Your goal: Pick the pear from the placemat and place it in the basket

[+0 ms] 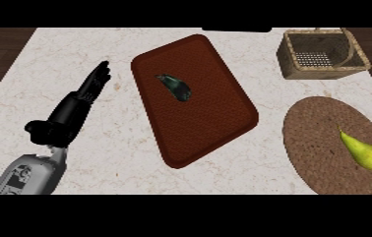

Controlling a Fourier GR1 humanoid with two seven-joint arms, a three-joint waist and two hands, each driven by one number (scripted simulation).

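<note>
Nearest, at lower left: left robot hand (pixel 81 99) on grey forearm, black fingers straight and relaxed, empty, over pale marble counter (pixel 109 152). Lower right: yellow-green pear (pixel 357 149) on round brown woven placemat (pixel 320 142), cut by the view's edge. Centre: dark red rectangular tray (pixel 210 118) carrying small dark green object (pixel 174 87). Far right: square wicker basket (pixel 291 59), well apart from pear. Right robot hand unseen.

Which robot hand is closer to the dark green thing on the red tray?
Left. The left hand rests open on the counter just left of the red tray holding the dark green object. The right hand is out of view.
</note>
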